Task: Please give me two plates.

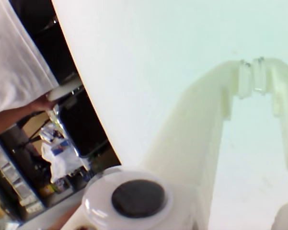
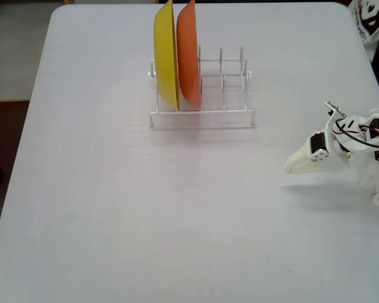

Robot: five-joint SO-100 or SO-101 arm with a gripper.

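My gripper [image 2: 290,167] rests low over the table at the right edge of the fixed view, pointing left, shut with nothing in it. In the wrist view its white fingertips [image 1: 252,79] stand almost together over the pale tabletop. At the left of the wrist view a person's hand [image 1: 40,103] holds a cream-white plate [image 1: 63,89], seen edge-on, beyond the table's edge. The light blue plate is out of view.
A white wire rack [image 2: 202,113] stands at the back middle of the table [image 2: 145,214], with a yellow plate [image 2: 165,53] and an orange plate [image 2: 188,50] upright in its left slots. The person's white shirt [image 1: 14,57] fills the wrist view's upper left.
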